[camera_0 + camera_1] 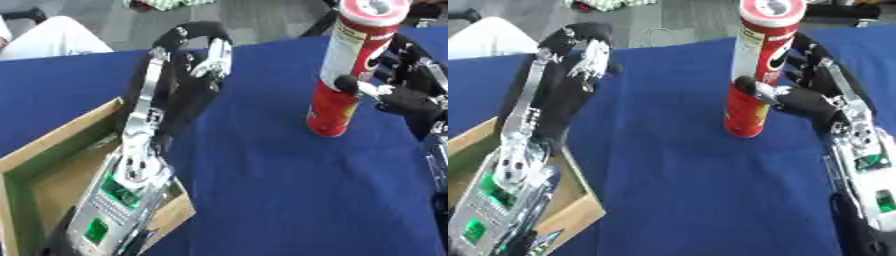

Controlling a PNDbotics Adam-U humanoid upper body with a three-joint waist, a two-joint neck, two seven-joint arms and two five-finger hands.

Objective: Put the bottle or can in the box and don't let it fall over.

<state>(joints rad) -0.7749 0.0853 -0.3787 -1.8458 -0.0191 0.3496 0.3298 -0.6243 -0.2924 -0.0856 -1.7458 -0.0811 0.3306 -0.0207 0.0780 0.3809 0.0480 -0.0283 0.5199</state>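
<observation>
A tall red tube can (350,65) with a white lid stands upright on the blue cloth, right of the middle. My right hand (807,102) is open around it about halfway up, with the thumb (346,83) across its front and the fingers behind it. Whether its base touches the cloth I cannot tell. A wooden box (61,134) with a green inner wall lies at the lower left. My left forearm rises over the box's right side. The left hand (210,57) hangs bent at the top, fingers relaxed and holding nothing, left of the can.
Blue cloth (271,195) covers the table between box and can. The table's far edge runs just behind the can. A person in white (52,37) sits beyond the far left corner. Grey floor lies behind.
</observation>
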